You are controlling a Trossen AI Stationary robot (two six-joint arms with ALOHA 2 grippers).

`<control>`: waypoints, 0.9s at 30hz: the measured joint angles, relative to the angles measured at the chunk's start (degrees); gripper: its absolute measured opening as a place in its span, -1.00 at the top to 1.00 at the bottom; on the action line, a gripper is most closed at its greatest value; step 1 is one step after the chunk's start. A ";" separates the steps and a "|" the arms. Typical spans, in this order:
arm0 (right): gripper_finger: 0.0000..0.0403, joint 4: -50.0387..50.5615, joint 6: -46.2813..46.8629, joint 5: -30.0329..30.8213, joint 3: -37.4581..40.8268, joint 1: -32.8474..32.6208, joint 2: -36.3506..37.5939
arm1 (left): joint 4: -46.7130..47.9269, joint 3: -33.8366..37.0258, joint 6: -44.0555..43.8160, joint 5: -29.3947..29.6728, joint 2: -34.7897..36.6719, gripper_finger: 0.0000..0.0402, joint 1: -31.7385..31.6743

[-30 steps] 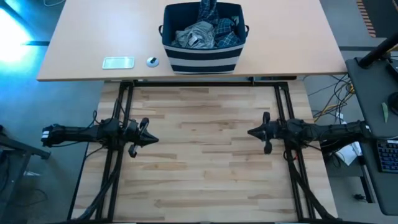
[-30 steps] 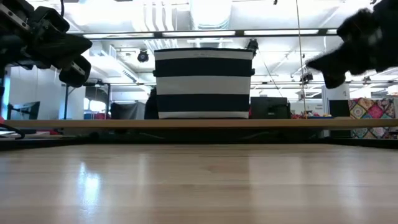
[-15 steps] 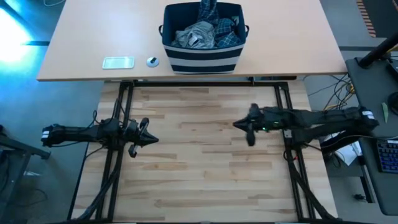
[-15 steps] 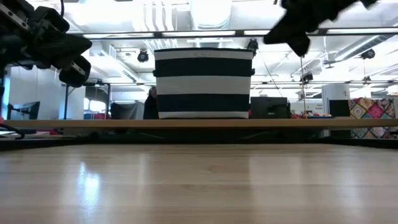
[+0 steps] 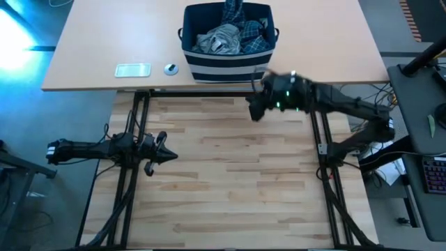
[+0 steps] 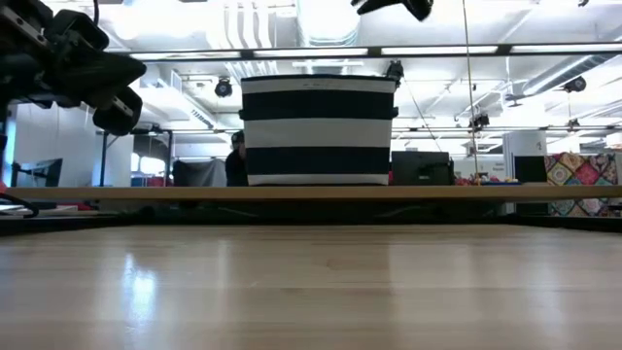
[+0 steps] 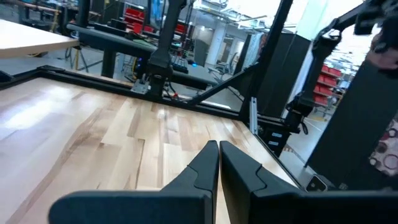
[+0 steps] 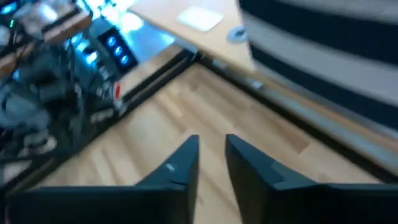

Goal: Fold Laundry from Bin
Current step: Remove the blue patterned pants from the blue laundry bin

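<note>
The bin (image 5: pixel 226 42), navy with pale stripes, stands on the pale desk beyond the wooden table's far edge. It also shows in the low view (image 6: pixel 318 131) and the right wrist view (image 8: pixel 323 50). The laundry (image 5: pixel 228 36), grey and plaid cloth, lies heaped inside it. My right gripper (image 5: pixel 254 108) hangs high over the table's far edge, just near of the bin. Its fingers (image 8: pixel 212 146) stand a little apart with nothing between them. My left gripper (image 5: pixel 166 148) waits at the table's left, shut and empty (image 7: pixel 218 146).
On the desk to the left of the bin lie a flat white object (image 5: pixel 132 70) and a small round object (image 5: pixel 171 68). The dark frame rails (image 5: pixel 209 93) run along the wooden table's far edge. The wooden table top (image 5: pixel 223 174) lies bare between the arms.
My right gripper has risen from its resting height at the table's right. It has swung toward the far edge and the bin, turning to point down and left across the table. In the low view it has climbed to the picture's top edge. The bin and laundry have kept still.
</note>
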State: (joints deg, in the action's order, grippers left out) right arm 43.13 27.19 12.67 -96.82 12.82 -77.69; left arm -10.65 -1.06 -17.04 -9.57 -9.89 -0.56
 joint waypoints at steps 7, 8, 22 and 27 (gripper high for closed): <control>-0.08 7.19 4.18 8.79 -15.28 10.41 -4.54 | -7.75 0.00 -10.96 0.74 -0.22 1.00 -0.02; -0.15 8.49 4.19 8.76 -16.96 11.90 -5.07 | -10.44 0.00 -14.53 1.28 -0.26 1.00 -0.02; -0.44 16.38 1.93 8.35 -23.93 25.68 -7.36 | -23.60 -0.79 -32.80 22.50 -2.61 1.00 -0.02; -0.44 16.49 -1.14 8.41 -23.93 27.82 -7.36 | -17.74 -14.07 -19.37 25.32 -9.91 1.00 0.00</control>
State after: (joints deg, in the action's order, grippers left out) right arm 59.62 26.06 21.08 -120.75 40.65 -85.06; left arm -28.39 -15.13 -36.41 15.74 -19.80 -0.56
